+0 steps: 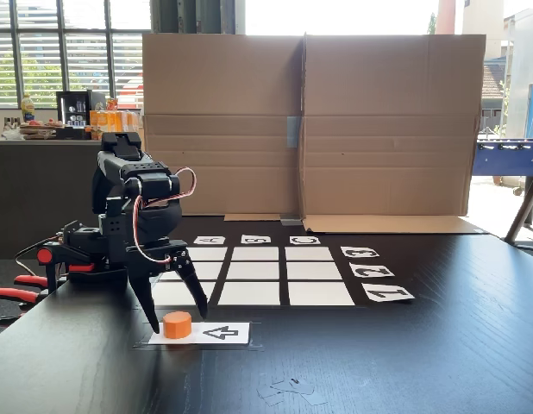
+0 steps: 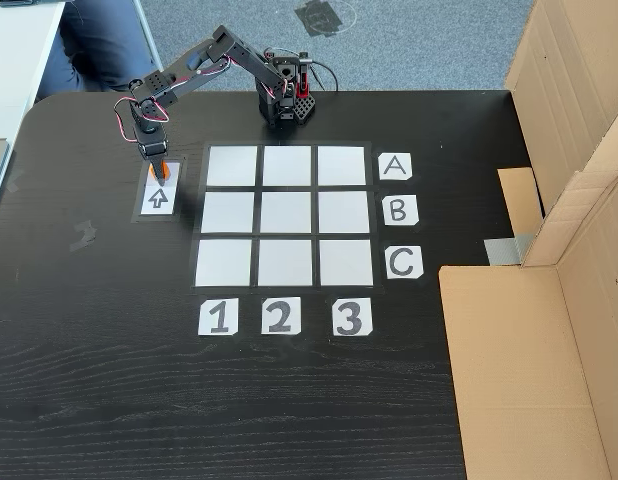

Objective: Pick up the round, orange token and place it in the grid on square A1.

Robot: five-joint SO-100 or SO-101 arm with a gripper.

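The orange token [image 1: 177, 324] stands on the left end of a white arrow card [image 1: 222, 332], in front of the grid [image 1: 256, 272]. My gripper [image 1: 180, 320] is lowered over it, open, with one black finger on each side of the token and a gap to both. In the fixed view from above, the gripper [image 2: 157, 163] covers most of the token [image 2: 166, 171], left of the grid [image 2: 286, 215]. Square A1 [image 2: 232, 166] is the corner cell nearest the token and has nothing on it. From the front, square A1 [image 1: 173, 295] is partly behind the fingers.
Cardboard walls [image 1: 305, 121] close off the far side of the table, on the right [image 2: 579, 250] seen from above. Letter cards [image 2: 394, 166] and number cards [image 2: 218, 316] edge the grid. The arm's base [image 2: 286, 103] is clamped at the table edge with red-handled clamps [image 1: 16, 295].
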